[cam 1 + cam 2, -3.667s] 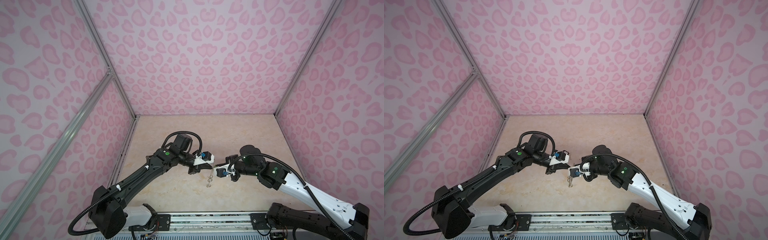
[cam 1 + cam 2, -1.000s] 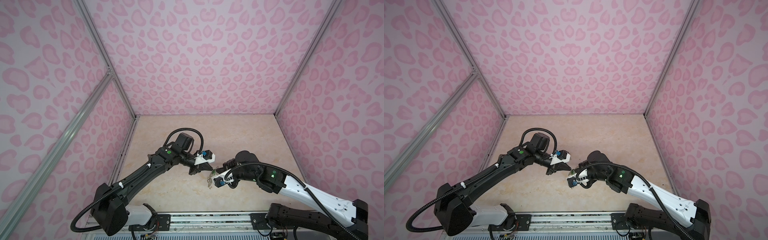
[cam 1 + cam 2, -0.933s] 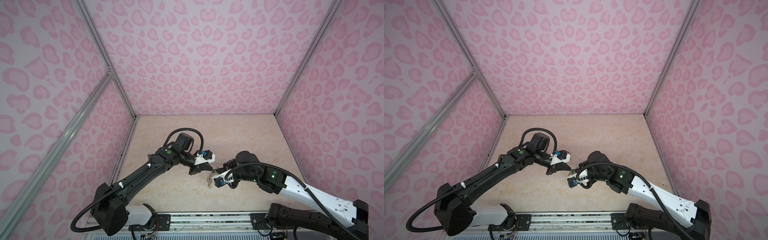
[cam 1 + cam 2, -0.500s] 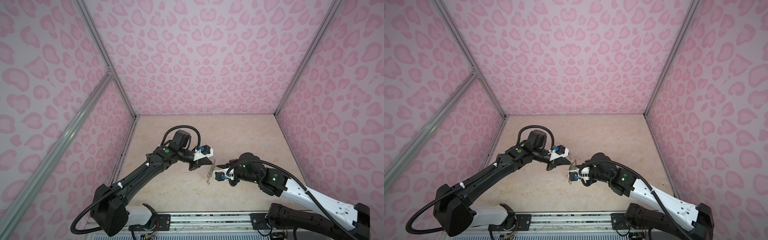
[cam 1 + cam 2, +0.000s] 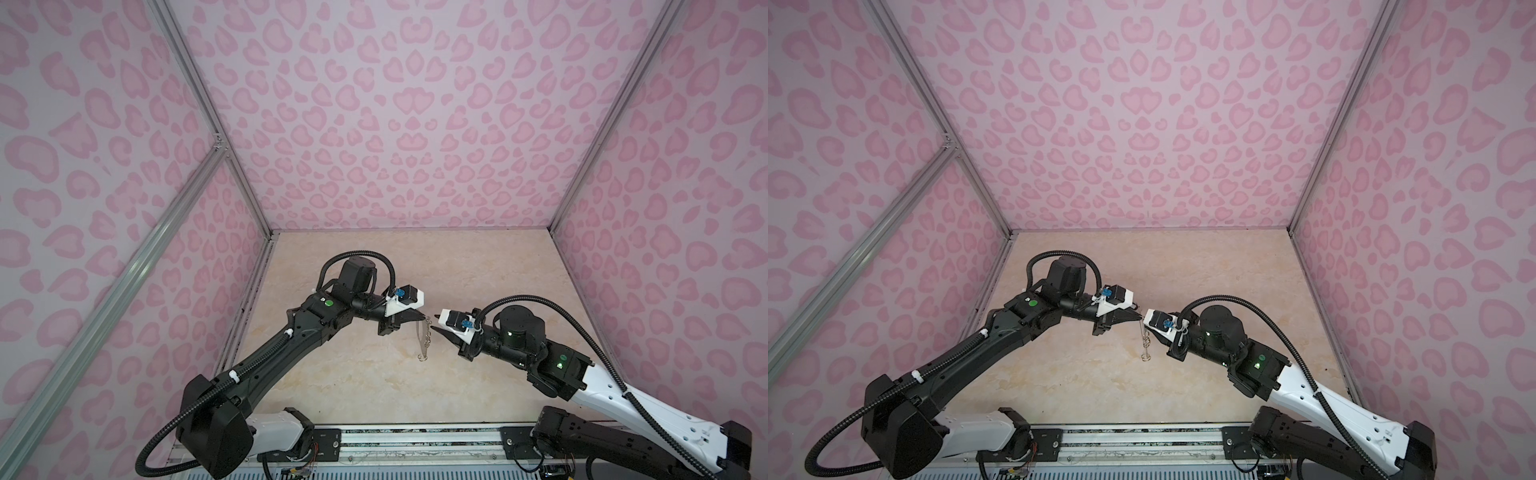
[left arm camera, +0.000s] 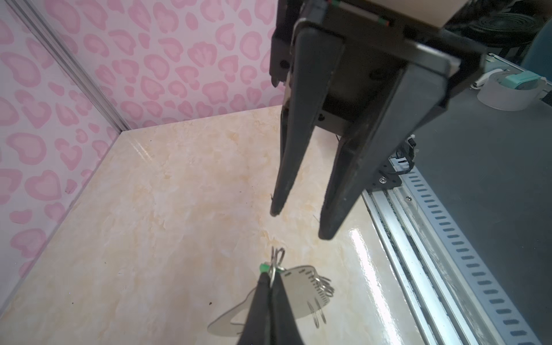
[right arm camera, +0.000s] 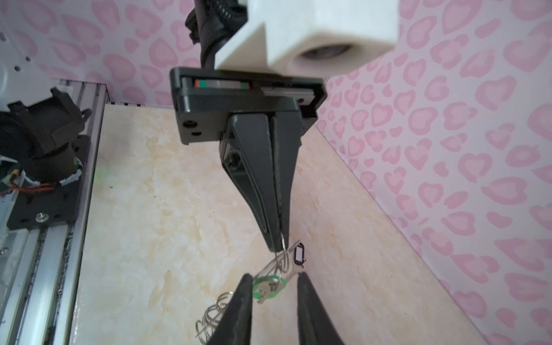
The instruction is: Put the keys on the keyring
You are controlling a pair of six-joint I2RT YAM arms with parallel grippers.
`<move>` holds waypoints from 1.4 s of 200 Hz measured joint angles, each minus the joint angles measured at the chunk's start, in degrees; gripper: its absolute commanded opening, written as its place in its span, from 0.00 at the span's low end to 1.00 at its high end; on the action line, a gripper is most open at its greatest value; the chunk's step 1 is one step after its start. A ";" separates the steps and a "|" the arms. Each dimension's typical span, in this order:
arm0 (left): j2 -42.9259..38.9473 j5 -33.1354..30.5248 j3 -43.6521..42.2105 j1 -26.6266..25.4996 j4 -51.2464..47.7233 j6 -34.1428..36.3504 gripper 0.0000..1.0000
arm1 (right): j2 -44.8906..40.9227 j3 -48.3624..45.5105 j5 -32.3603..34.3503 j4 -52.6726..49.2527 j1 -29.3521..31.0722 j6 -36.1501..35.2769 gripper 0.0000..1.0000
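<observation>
Now | keyring (image 5: 424, 343) hangs thin, edge-on | green key (image 7: 268, 288) w/ round rim

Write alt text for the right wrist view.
The left gripper, shut, pinches a split ring of the keyring above the tabletop. The green-tagged key hangs just beyond the open right gripper, the black tag beside it.

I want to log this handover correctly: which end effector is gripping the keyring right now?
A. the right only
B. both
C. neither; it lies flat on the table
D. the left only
D: the left end effector is shut on a split ring of the keyring, which hangs from it, while the right end effector has its fingers apart, just short of the green-tagged key.
</observation>
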 measured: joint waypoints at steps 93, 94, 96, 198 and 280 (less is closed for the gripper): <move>-1.92 -0.46 -1.01 0.00 0.70 0.07 0.03 | 2.95 0.26 -0.81 1.49 -0.46 7.91 0.20; -1.92 -0.46 -1.01 0.00 0.70 0.07 0.03 | 2.99 0.26 -0.81 1.49 -0.46 7.89 0.20; -1.92 -0.46 -1.01 0.00 0.70 0.07 0.03 | 3.10 0.28 -0.81 1.49 -0.48 7.91 0.20; -1.86 -0.44 -1.05 0.00 0.72 0.92 0.03 | 5.31 0.92 -0.61 1.62 -1.18 7.61 0.13; -1.60 0.17 -0.94 -0.04 0.70 1.20 0.03 | 5.97 1.25 -3.61 1.70 -1.73 7.02 0.04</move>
